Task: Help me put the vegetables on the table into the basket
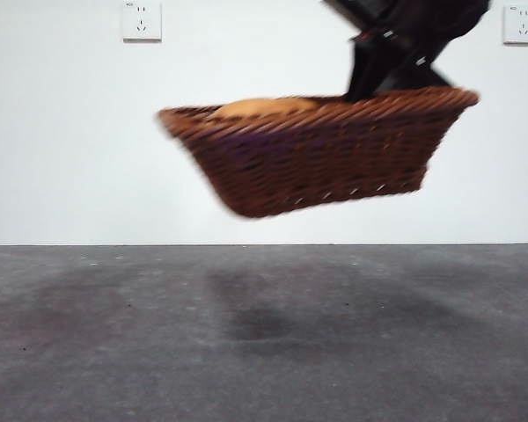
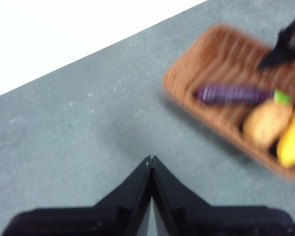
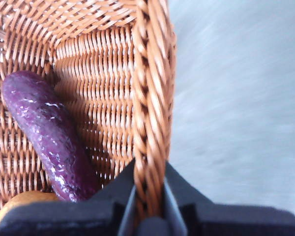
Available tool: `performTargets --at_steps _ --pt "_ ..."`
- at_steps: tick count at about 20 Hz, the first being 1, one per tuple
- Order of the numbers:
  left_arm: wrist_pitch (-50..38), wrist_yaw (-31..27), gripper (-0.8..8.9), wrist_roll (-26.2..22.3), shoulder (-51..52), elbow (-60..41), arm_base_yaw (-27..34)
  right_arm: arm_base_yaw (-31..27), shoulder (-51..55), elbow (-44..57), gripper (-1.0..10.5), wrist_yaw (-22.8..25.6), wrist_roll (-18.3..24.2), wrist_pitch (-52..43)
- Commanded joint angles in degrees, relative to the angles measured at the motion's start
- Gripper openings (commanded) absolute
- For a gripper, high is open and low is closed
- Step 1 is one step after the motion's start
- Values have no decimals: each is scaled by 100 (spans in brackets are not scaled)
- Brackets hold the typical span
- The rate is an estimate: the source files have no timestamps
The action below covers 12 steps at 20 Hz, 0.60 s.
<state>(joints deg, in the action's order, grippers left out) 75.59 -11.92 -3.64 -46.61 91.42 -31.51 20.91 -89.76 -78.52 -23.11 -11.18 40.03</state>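
The brown wicker basket (image 1: pixel 317 149) hangs tilted in the air above the grey table (image 1: pixel 264 334). My right gripper (image 3: pixel 148 194) is shut on the basket's braided rim (image 3: pixel 150 98) and shows dark at the top right of the front view (image 1: pixel 396 61). Inside the basket lie the purple eggplant (image 3: pixel 49 132), the brown potato (image 2: pixel 266 123) and the yellow corn (image 2: pixel 294 135). The potato's top shows over the rim in the front view (image 1: pixel 264 107). My left gripper (image 2: pixel 151 160) is shut and empty above the bare table, apart from the basket (image 2: pixel 221 64).
A white wall with two sockets (image 1: pixel 142 21) stands behind the table. The basket's shadow (image 1: pixel 255 316) lies on the table below it.
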Motion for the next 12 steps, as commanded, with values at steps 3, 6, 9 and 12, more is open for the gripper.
performTargets --at_steps 3,6,9,12 --pt "-20 33 -8 155 304 -238 20 -831 131 4 -11 -70 376 437" --pt "-22 28 -8 280 555 -754 20 -1342 131 4 -11 -79 542 389" --pt "-186 28 -8 433 804 -1419 20 -1867 107 7 -11 -245 640 393" --pt "-533 37 -8 603 935 -1786 20 -2203 44 76 -11 -245 837 391"
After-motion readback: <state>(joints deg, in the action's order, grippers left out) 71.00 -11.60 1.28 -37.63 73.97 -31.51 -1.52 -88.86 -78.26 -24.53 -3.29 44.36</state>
